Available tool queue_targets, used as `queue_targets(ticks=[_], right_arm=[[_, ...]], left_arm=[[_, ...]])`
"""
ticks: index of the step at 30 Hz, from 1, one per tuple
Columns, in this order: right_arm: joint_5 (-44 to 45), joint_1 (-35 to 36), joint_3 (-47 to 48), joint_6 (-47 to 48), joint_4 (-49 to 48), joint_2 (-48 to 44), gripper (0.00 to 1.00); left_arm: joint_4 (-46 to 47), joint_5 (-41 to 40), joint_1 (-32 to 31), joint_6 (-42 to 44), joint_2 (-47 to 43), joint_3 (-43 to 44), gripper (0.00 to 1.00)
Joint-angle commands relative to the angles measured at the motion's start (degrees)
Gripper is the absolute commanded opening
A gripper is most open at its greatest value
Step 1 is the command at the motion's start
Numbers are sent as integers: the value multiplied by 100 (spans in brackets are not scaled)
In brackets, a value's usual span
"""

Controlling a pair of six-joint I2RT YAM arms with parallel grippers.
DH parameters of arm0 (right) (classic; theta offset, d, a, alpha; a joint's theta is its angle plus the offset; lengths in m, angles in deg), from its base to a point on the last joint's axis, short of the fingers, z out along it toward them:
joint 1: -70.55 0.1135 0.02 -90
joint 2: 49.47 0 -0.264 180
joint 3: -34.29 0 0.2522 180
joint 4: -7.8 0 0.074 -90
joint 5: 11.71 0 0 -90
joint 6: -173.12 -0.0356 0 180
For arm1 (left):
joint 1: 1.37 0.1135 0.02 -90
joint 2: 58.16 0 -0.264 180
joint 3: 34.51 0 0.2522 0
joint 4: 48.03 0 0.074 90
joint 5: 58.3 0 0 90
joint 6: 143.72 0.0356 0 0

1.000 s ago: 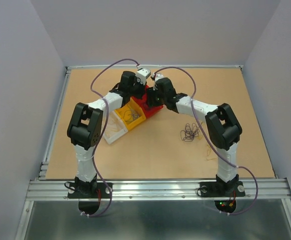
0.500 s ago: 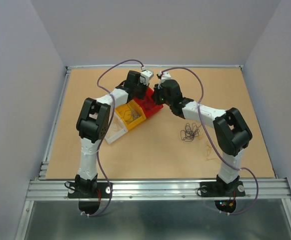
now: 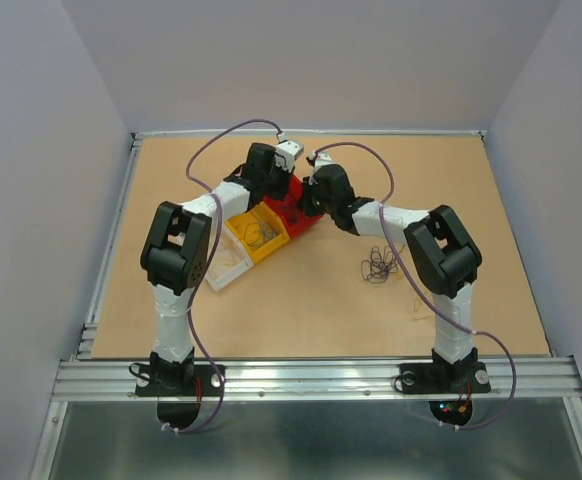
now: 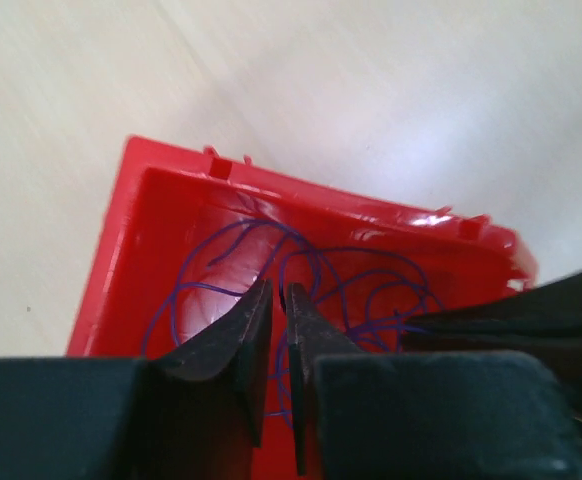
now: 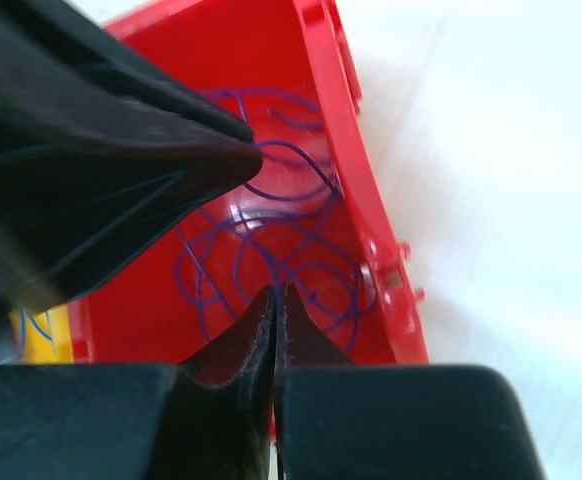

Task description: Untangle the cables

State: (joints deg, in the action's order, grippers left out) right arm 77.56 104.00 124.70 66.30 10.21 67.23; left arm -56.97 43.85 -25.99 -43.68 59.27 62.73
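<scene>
A purple cable (image 5: 293, 196) lies in loose loops on the floor of a red bin (image 5: 343, 150). My right gripper (image 5: 276, 290) is down in those loops, shut, with strands meeting at its tips. In the left wrist view the same purple cable (image 4: 301, 252) shows, and my left gripper (image 4: 276, 288) hangs over it with a narrow gap between the fingers and nothing clamped. A dark cable clump (image 3: 378, 265) lies on the table right of the bins, with a thin yellowish cable (image 3: 416, 300) nearer the right arm's base.
The red bin (image 3: 309, 224) stands in a row with a yellow bin (image 3: 256, 235) that holds thin wire and a clear bin (image 3: 224, 266). Both wrists crowd close together over the red bin. A raised metal rim edges the wooden table (image 3: 451, 190).
My right gripper has gone from open to shut inside the red bin. My left jaws have parted slightly. Both arms shifted a little over the bin.
</scene>
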Motion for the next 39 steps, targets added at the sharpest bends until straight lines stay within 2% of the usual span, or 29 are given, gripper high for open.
queue_targets(ticks=[1,9,15,21,23,26,33,39], right_arm=[[-147,-49,615,-199,-183,141,0],[47,-41,1045,-427,-148,449,0],[108,-49,1502,-498,-139,686,0],[-190,-32,2468,-603,220,1626,1],[37,47,2847,-429,668,2066,0],[747,187,2901,-130,1055,2295,1],[1356,267,2241,187,1083,1857,0],[2271,846,2346,1276,1083,1803,1]], left_arm=[[458,227,80,-134,-616,-25,24],[476,535,300,-389,-782,-25,36],[765,464,467,-591,-1037,-262,37],[1407,675,809,-828,-1494,-772,38],[1443,736,819,-846,-1486,-790,38],[1364,798,819,-820,-1381,-702,38],[1311,693,827,-706,-1205,-614,37],[1381,588,827,-653,-1292,-667,36]])
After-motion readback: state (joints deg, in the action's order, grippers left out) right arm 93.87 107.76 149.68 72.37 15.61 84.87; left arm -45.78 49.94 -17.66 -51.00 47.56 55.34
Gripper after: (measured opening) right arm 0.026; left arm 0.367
